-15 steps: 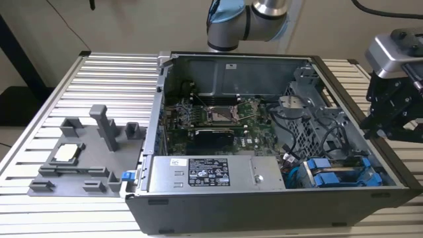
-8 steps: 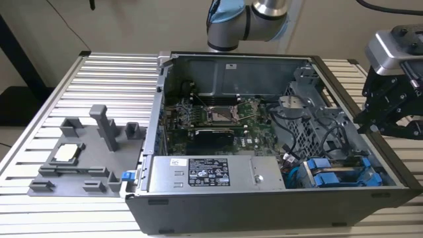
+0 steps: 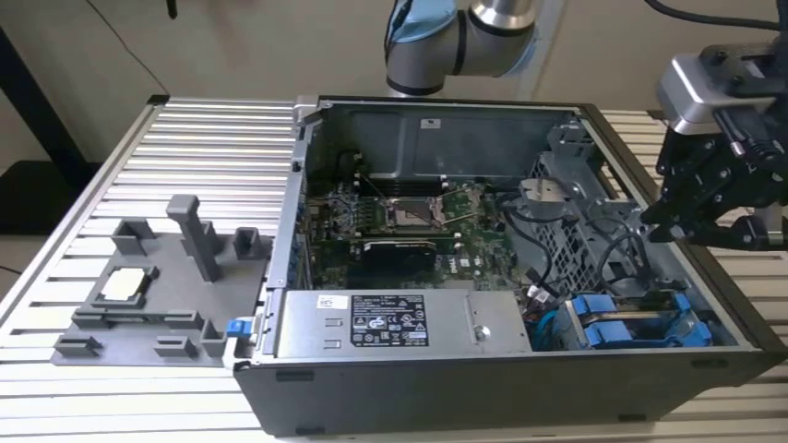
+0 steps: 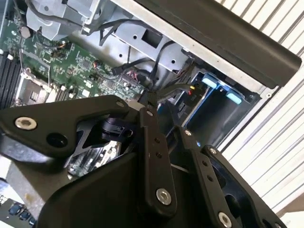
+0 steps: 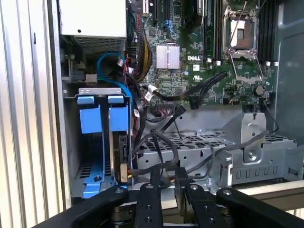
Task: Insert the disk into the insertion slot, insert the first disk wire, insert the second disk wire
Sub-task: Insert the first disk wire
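The disk [image 5: 121,153] stands edge-on inside the insertion slot [image 5: 100,91], the grey metal cage at the corner of the open computer case. Its bright blue bracket [image 5: 118,118] shows at the cage mouth, with a second blue bracket [image 5: 90,118] beside it. In the exterior view the blue brackets [image 3: 615,328] sit at the case's near corner, on the exterior view's right. Loose black wires [image 5: 159,142] hang right beside the disk's connector end. My gripper [image 3: 674,229] hovers above the case's wall on the exterior view's right, beside the cage, and it appears in both wrist views [image 5: 166,173] [image 4: 164,118].
A grey power-supply box [image 3: 382,323] lies along the case's near side, with the motherboard [image 3: 407,217] behind it. A grey fixture [image 3: 161,277] with upright posts stands on the slatted table [image 3: 209,138] at the exterior view's left. A blue cable [image 5: 107,61] loops above the cage.
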`<control>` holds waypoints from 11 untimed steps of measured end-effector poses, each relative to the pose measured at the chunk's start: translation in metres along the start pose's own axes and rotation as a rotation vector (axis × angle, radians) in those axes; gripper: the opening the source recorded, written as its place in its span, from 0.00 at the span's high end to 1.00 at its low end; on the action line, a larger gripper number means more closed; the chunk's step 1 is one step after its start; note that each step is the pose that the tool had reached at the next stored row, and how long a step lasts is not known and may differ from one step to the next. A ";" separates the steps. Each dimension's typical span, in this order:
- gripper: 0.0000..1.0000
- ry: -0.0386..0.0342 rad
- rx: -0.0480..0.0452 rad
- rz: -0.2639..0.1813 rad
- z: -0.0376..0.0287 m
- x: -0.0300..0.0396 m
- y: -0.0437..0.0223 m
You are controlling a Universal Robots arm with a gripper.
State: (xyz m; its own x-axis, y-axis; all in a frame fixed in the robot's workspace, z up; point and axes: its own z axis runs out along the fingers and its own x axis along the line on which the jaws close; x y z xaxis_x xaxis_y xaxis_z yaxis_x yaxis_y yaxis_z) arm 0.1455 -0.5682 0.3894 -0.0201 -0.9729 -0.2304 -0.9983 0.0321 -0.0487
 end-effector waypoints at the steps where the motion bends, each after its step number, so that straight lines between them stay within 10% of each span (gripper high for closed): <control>1: 0.73 -0.0004 0.0007 -0.001 0.0009 -0.0016 0.0019; 11: 0.73 -0.0044 0.0056 -0.010 0.0086 -0.0213 0.0171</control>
State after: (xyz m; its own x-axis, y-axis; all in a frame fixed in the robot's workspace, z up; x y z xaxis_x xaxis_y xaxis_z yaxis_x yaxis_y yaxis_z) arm 0.1293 -0.5449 0.3851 -0.0097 -0.9721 -0.2342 -0.9981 0.0236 -0.0566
